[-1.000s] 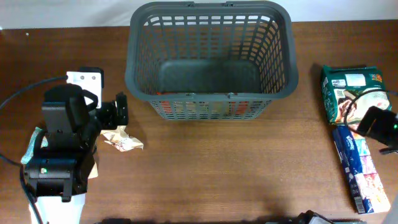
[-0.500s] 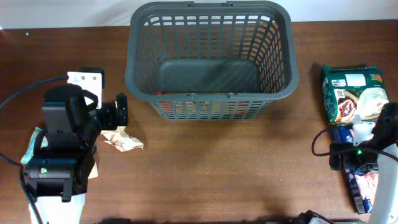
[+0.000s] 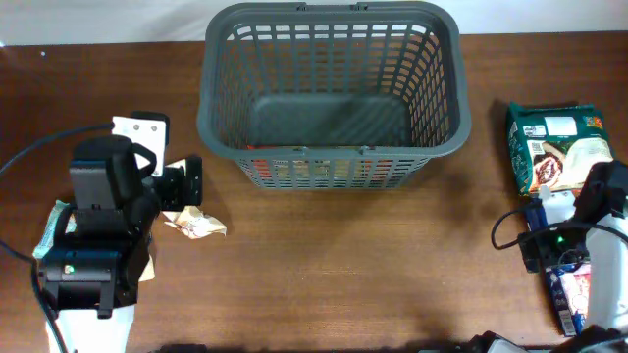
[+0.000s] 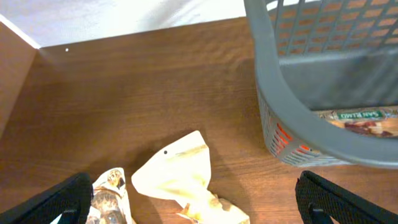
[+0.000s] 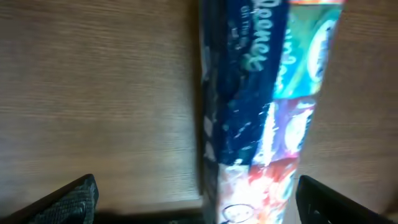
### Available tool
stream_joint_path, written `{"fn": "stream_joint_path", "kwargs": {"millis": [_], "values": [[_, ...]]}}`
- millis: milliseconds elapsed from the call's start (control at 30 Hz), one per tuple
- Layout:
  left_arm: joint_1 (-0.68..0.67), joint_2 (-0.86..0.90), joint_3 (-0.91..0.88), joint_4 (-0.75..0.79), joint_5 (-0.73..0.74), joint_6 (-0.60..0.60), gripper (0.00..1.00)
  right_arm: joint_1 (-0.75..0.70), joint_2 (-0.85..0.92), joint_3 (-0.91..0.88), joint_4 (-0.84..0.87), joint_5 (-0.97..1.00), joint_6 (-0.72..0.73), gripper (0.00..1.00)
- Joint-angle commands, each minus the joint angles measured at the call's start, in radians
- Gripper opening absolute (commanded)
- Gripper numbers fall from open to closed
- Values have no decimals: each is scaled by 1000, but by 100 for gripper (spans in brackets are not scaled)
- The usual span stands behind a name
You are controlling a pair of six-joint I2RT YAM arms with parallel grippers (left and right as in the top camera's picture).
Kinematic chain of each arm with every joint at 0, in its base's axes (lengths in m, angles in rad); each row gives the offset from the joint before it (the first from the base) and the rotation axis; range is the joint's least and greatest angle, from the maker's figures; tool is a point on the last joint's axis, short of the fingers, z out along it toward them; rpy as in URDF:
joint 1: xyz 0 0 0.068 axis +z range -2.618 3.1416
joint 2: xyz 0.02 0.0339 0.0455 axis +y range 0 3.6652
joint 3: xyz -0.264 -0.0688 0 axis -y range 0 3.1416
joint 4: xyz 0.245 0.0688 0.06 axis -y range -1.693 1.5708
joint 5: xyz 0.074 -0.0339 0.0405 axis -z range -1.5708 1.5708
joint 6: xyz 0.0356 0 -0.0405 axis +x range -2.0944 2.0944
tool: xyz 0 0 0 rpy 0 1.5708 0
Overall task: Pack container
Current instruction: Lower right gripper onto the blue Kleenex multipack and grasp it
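Observation:
The container point(image 3: 334, 93), a large dark grey slotted basket, stands at the back centre of the table. A packet point(image 4: 354, 118) lies inside it against the near wall. My left gripper point(image 3: 188, 181) is open to the left of the basket, hanging over a crumpled cream packet point(image 3: 199, 224), with nothing between its fingers point(image 4: 56, 202). In the left wrist view the cream packet point(image 4: 180, 174) lies beside a printed packet point(image 4: 109, 193). My right gripper point(image 5: 202, 199) is open above a long blue packet point(image 5: 261, 106), which lies between its fingers without being gripped.
A green snack packet point(image 3: 554, 142) lies at the right, just behind the long blue packet point(image 3: 569, 299). The right arm point(image 3: 599, 201) covers part of both. The basket's rim point(image 4: 292, 112) is close on the left gripper's right side.
The right arm has come in from the right edge and now stands over the long blue packet. The left arm has barely moved. Both grippers stayed open.

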Motion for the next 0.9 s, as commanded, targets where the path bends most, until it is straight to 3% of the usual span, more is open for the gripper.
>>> {"fn": "stream_joint_path", "kwargs": {"millis": [0,367,667,867], "values": [[-3,-4,8,-12,-40,21,99,-26,21,-3,18,50,-32,99],[-3,52,8,-31,-54,21,99,-175,23,-3,139,-13,-31,99],[-3,89,8,-31,-54,21,99,-184,22,-3,159,-80,134,99],[-3,92,8,-31,-54,21,99,-183,22,-3,251,-82,126,99]]}}
